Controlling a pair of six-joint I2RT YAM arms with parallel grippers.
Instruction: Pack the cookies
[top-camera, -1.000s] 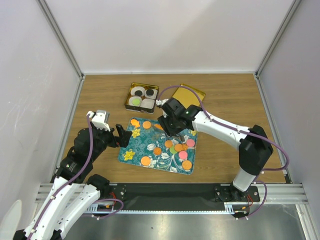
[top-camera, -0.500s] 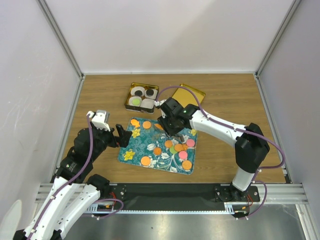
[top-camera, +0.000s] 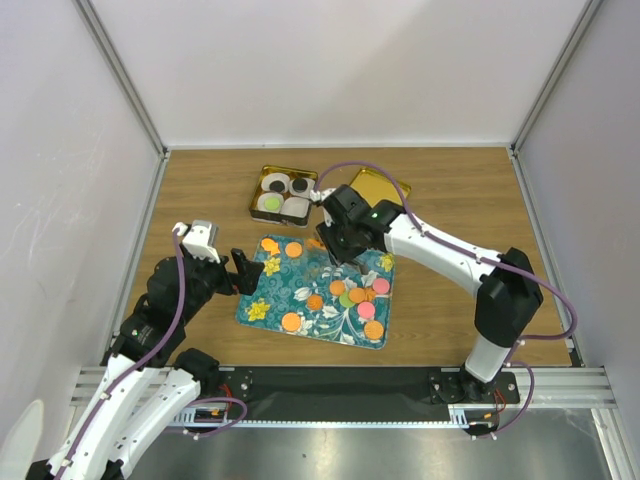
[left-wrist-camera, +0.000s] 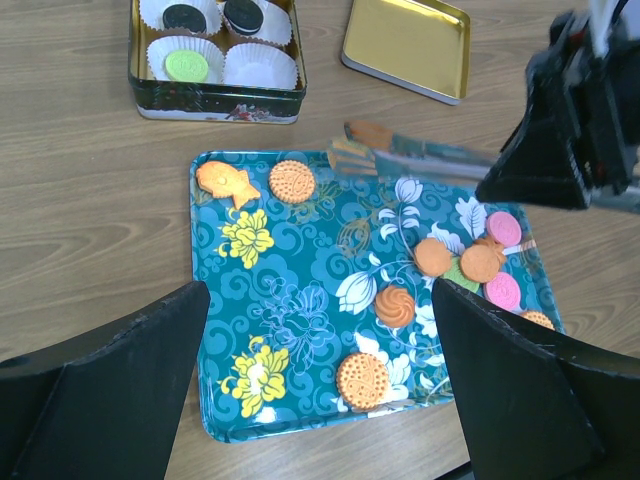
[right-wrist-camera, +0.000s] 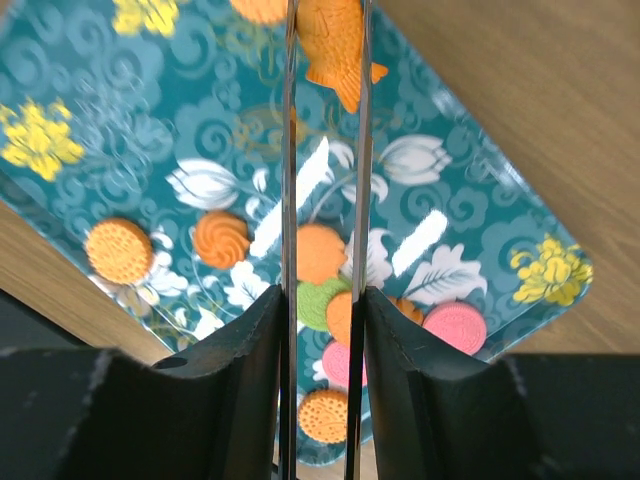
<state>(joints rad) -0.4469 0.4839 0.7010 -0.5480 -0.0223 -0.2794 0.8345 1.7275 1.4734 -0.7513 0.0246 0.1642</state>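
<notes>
Cookies (top-camera: 355, 295) lie scattered on a teal flowered tray (top-camera: 300, 285): orange, pink and green discs, mostly at its right side (right-wrist-camera: 322, 252). My right gripper (right-wrist-camera: 322, 300) is shut on metal tongs (right-wrist-camera: 290, 150). The tong tips pinch an orange fish-shaped cookie (right-wrist-camera: 335, 40) above the tray's far edge, also seen in the left wrist view (left-wrist-camera: 348, 152). My left gripper (left-wrist-camera: 318, 290) is open and empty above the tray's near left part. A second fish cookie (left-wrist-camera: 226, 182) and a round one (left-wrist-camera: 292, 180) lie at the tray's far left.
A tin (top-camera: 283, 195) with white paper cups stands behind the tray; one cup holds a green cookie (left-wrist-camera: 187, 66) and two hold black ones (left-wrist-camera: 183, 17). Its gold lid (top-camera: 378, 187) lies to the right. Frame posts and walls bound the table.
My right gripper has lifted and shifted slightly toward the far side with the tongs and the fish cookie. The left arm has not moved.
</notes>
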